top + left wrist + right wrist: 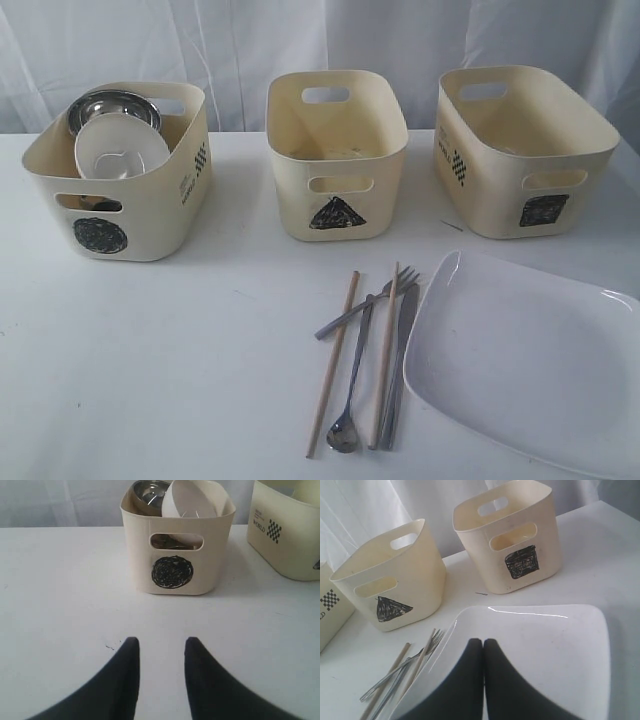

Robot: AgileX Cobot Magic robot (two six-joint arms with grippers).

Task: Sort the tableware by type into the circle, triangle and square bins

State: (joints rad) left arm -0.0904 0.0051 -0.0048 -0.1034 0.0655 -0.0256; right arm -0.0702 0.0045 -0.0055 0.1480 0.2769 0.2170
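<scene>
**Both bowls in the circle bin (160, 212); cutlery and plate (530, 360) on the bench (150, 380)**

My left pincer (161, 644) hung released and empty above the bare bench, facing the circle bin. In that bin the white bowl (120, 148) leaned against the steel bowl (112, 102). My right pincer (483, 642) was clenched on nothing, hovering over the plate. Just beside the plate lay the two chopsticks (332, 365), the fork (365, 308), the spoon (343, 435) and the knife (400, 360), bunched together, the fork crossing the rest. The triangle bin (290, 200) and the square bin (480, 190) stood behind them.
</scene>
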